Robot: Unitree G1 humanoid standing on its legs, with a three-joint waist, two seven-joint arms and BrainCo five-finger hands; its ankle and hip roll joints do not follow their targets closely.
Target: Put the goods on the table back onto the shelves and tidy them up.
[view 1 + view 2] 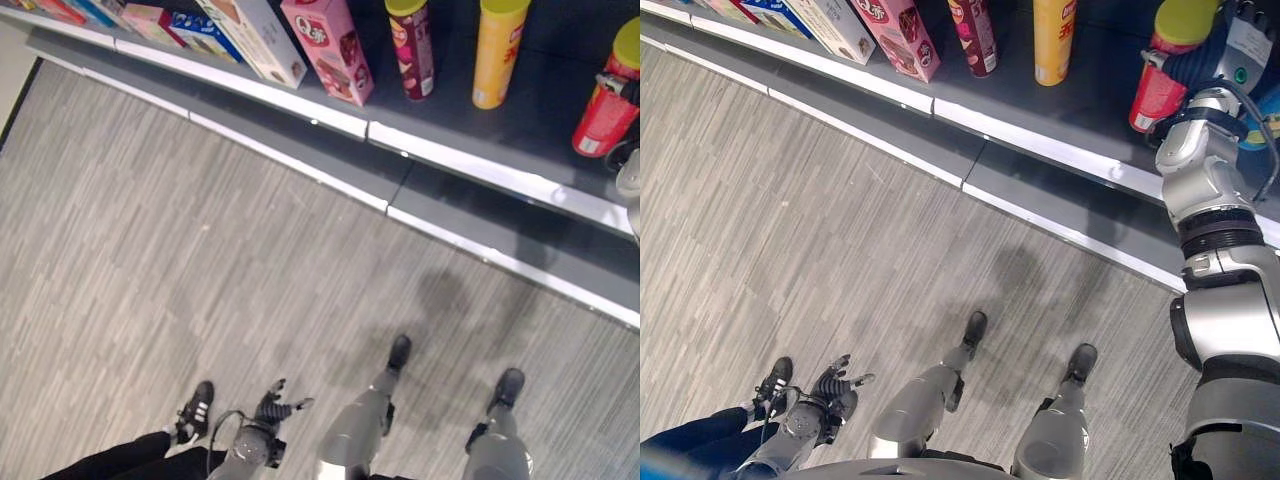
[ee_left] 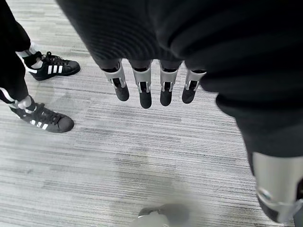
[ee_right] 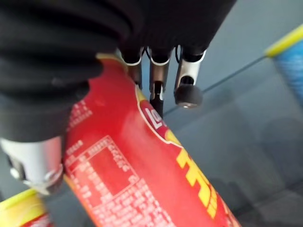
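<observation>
Red can point(image 3: 142, 165) w/ yellow lid on shelf point(image 1: 1060, 150), R hand point(image 3: 156, 71) fingers curled round it. L hand point(image 2: 151, 85) hangs low, fingers straight, apart, near person's shoes point(image 2: 52, 68).

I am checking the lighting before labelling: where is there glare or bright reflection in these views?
Left eye view: small glints on the shelf's white edge strip. Right wrist view: a soft sheen along the red can in the right hand. Left wrist view: the floor under the open left hand looks evenly lit, without glare.
</observation>
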